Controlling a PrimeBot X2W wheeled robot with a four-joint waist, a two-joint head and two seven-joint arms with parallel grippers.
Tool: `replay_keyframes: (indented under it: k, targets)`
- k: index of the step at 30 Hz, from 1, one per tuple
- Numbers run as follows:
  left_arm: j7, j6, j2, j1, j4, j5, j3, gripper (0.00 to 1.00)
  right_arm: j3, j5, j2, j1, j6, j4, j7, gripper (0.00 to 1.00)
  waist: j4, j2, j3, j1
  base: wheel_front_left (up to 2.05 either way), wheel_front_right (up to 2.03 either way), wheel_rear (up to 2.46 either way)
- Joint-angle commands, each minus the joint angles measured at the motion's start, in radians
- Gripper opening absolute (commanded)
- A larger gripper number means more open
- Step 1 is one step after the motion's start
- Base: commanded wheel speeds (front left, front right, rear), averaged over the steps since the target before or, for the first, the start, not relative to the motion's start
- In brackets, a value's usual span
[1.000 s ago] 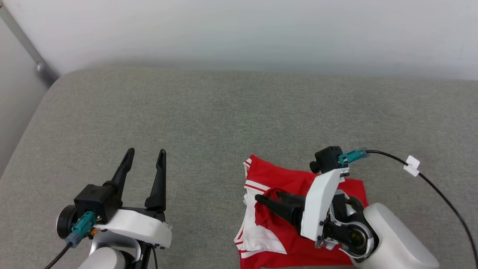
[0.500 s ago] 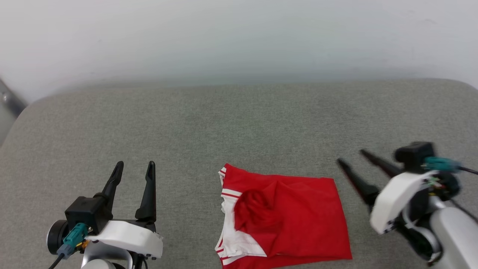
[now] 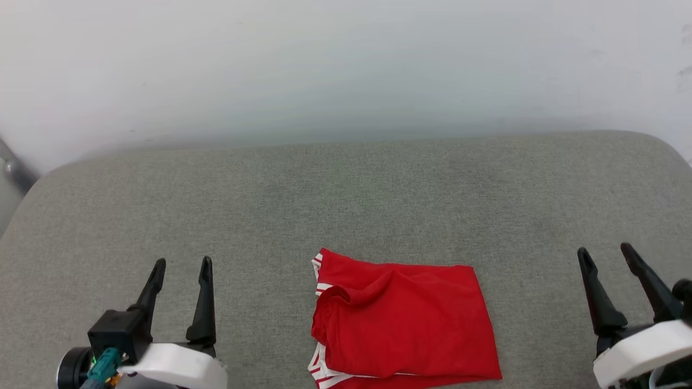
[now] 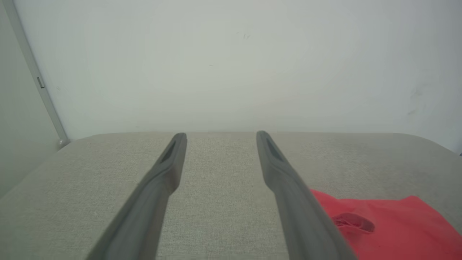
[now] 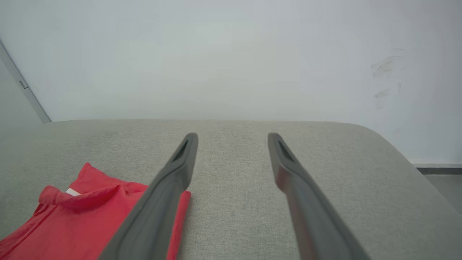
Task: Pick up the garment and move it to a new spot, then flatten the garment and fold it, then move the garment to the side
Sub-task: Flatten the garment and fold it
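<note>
The garment (image 3: 403,321), a red jersey with red-and-white striped trim, lies folded into a rough rectangle on the grey cushioned surface (image 3: 346,205), near the front middle. A small raised wrinkle sits at its upper left. My left gripper (image 3: 181,265) stands open at the lower left, well apart from the cloth. At the lower right my right gripper (image 3: 605,252) is open too, with nothing between its fingers. The left wrist view has the garment (image 4: 389,224) at its lower right, and the right wrist view has the garment (image 5: 83,216) at its lower left.
A pale wall (image 3: 346,70) rises behind the grey surface. The surface's rounded corners show at the far left (image 3: 38,183) and far right (image 3: 667,146). A grey pole (image 3: 13,167) stands at the left edge.
My right gripper has let go of the garment and drawn back to the right, off the cloth. The raised red fold has settled flatter. The head camera has shifted upward and to the right.
</note>
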Motion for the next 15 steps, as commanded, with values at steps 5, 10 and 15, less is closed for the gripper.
replay_keyframes:
  k: [5,10,15]
  targets:
    - [-0.010,0.009,-0.005,0.043,0.009,0.014,0.003,1.00,-0.015,-0.038,0.054,0.070,0.000,-0.063,-0.009,1.00,-0.003,0.0000,-0.009,0.0001,0.00,0.00,0.00]
    - [-0.012,0.010,-0.009,0.048,0.017,0.013,0.014,1.00,-0.007,-0.060,0.078,0.089,0.000,-0.101,0.003,1.00,-0.005,0.0000,-0.013,0.0001,0.00,0.00,0.00]
    - [-0.012,0.015,-0.009,0.061,0.023,0.006,0.021,1.00,0.003,-0.068,0.087,0.092,0.000,-0.121,0.020,1.00,-0.010,0.0000,-0.018,0.0001,0.00,0.00,0.00]
